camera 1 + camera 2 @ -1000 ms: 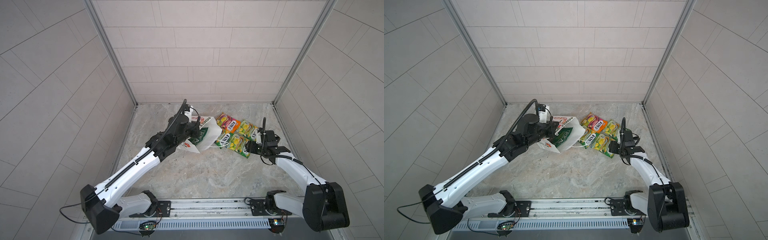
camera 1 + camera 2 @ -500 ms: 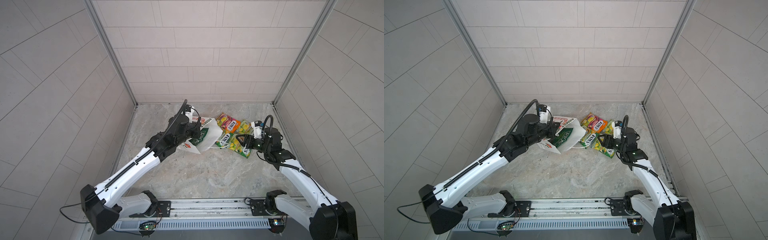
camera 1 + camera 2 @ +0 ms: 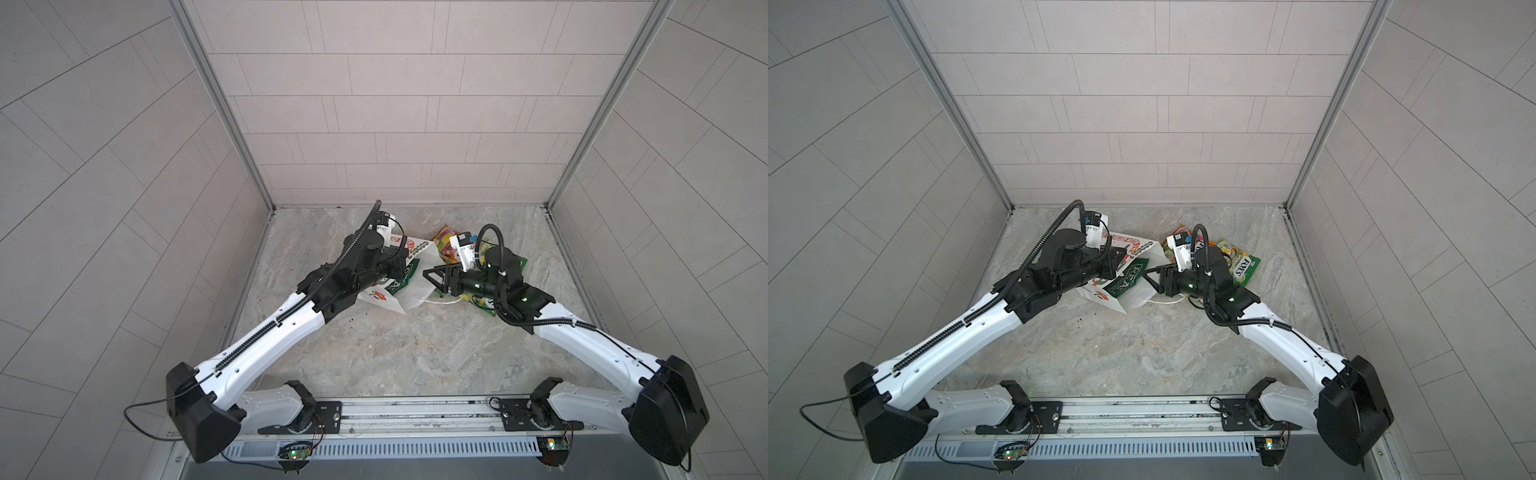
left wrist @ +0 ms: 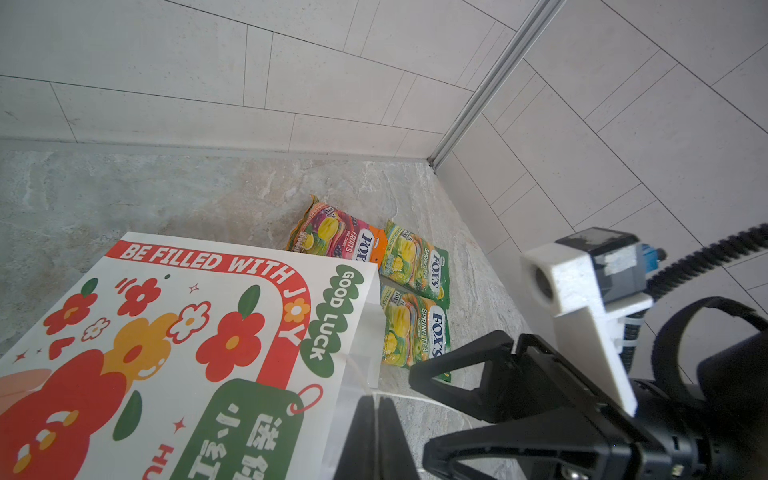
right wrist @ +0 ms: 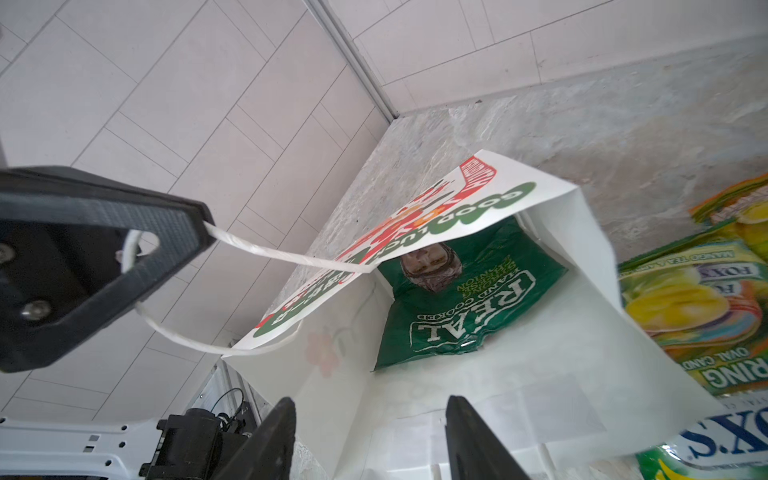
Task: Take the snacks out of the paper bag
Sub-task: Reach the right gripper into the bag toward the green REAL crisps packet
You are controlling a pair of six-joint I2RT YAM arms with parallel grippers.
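Note:
The paper bag (image 3: pixel 415 297) (image 3: pixel 1133 301) (image 4: pixel 187 311) lies on its side, mouth toward the right. My left gripper (image 4: pixel 376 432) (image 3: pixel 397 266) (image 3: pixel 1113 262) is shut on its white string handle (image 5: pixel 266 251) and holds the upper flap up. Inside lies the dark green REAL crisp bag (image 5: pixel 465 299) (image 3: pixel 1127 280). My right gripper (image 5: pixel 369 399) (image 3: pixel 430 280) (image 3: pixel 1150 278) (image 4: pixel 417 415) stands open at the bag's mouth, over the lower wall, nothing between its fingers. Outside the bag lie snacks: an orange-pink FOX'S pouch (image 4: pixel 340 235) (image 3: pixel 446 245) and green-yellow ones (image 4: pixel 415 262) (image 4: pixel 415 332) (image 3: pixel 1241 264).
The tiled back wall and right wall with a metal corner post (image 4: pixel 478 95) stand close behind the pouches. The marble floor (image 3: pixel 395 353) stretches toward the arm bases and rail (image 3: pixel 415 411).
My right arm has swung left from above the pouches to the bag's mouth, and its jaws have narrowed a little. The left arm keeps holding the bag as before.

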